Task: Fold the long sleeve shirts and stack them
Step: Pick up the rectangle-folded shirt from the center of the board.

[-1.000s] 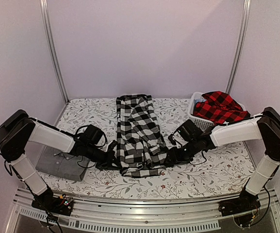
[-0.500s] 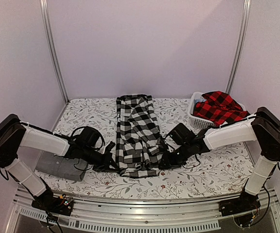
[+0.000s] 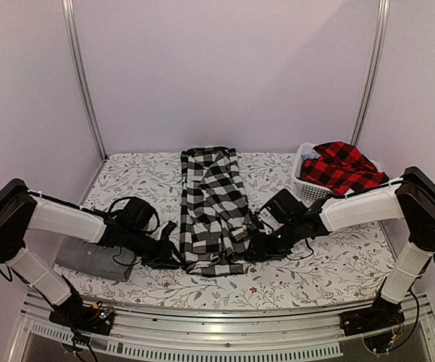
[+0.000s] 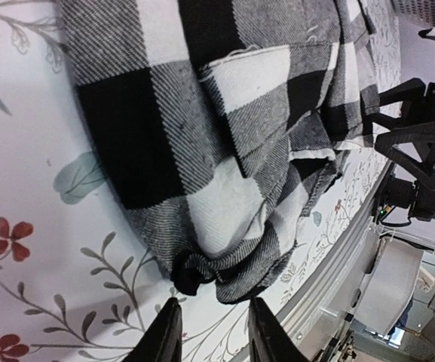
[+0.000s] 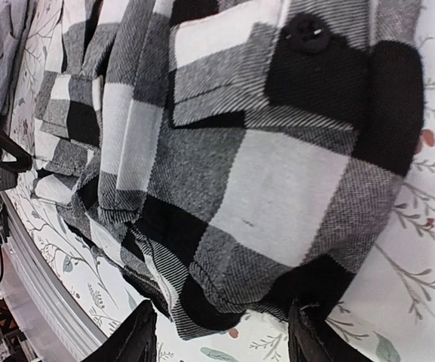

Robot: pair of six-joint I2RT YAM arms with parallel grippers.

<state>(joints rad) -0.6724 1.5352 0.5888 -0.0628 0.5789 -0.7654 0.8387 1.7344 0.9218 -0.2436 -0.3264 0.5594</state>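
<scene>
Your floral tabletop point(image 3: 338, 264) sits between pale walls point(image 3: 225, 68). The black-and-white check shirt point(image 3: 213, 207) lies centred, twelve to six. The top view shows the grey shirt point(image 3: 85, 260) at eight o'clock and the red-and-black shirt point(image 3: 341, 167) in the basket point(image 3: 311, 190) at two. Wrist views show your left fingers point(image 4: 164, 335) narrowly parted, right fingers point(image 5: 138, 335) wide, neither gripping.

Left arm point(image 3: 65, 217) and right arm point(image 3: 362, 207): white links, black joints, cables.

Plain pale walls point(image 3: 225, 68), metal corner posts point(image 3: 84, 83), floral-print table cover point(image 3: 345, 264), aluminium front rail point(image 3: 225, 313)
</scene>
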